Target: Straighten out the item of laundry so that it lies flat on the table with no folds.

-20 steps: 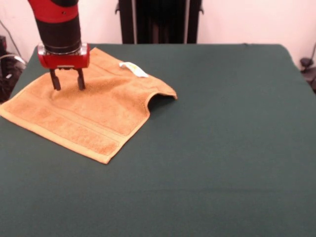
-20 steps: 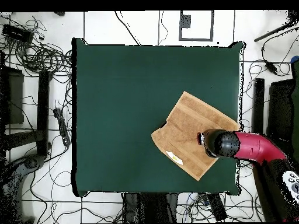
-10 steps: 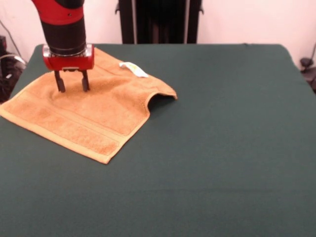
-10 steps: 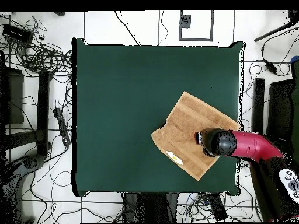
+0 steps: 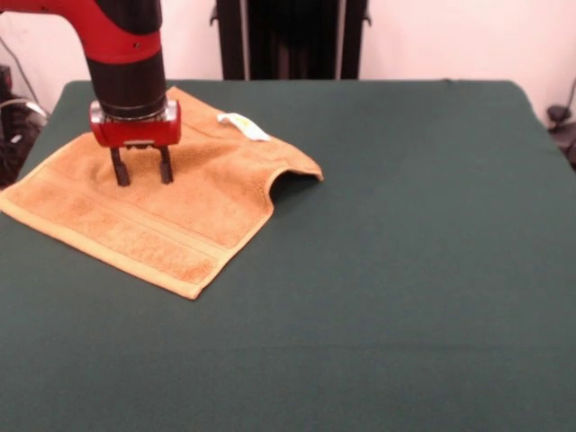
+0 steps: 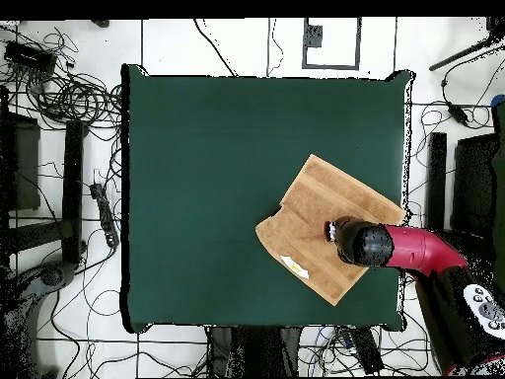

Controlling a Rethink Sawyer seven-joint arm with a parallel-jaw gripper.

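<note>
The orange-tan towel (image 5: pixel 153 202) lies on the dark green table (image 5: pixel 387 270) at the left of the front view. Its right corner (image 5: pixel 292 171) is tucked under, leaving a curved notch and a raised fold. A white tag (image 5: pixel 243 126) lies at its far edge. A woven border band runs along its near edge. My gripper (image 5: pixel 141 178) points straight down over the middle of the towel, fingers wide apart, tips at or just above the cloth, holding nothing. In the overhead view the towel (image 6: pixel 311 212) sits near the table's right edge with the gripper (image 6: pixel 333 233) over it.
The towel's left corner lies close to the table's left edge in the front view. Black stands rise behind the table's far edge (image 5: pixel 288 36). Cables and equipment (image 6: pixel 59 99) lie on the floor around the table (image 6: pixel 217 178) in the overhead view.
My gripper has moved a short way toward the towel's middle, to the right and nearer in the front view. The towel has not changed shape.
</note>
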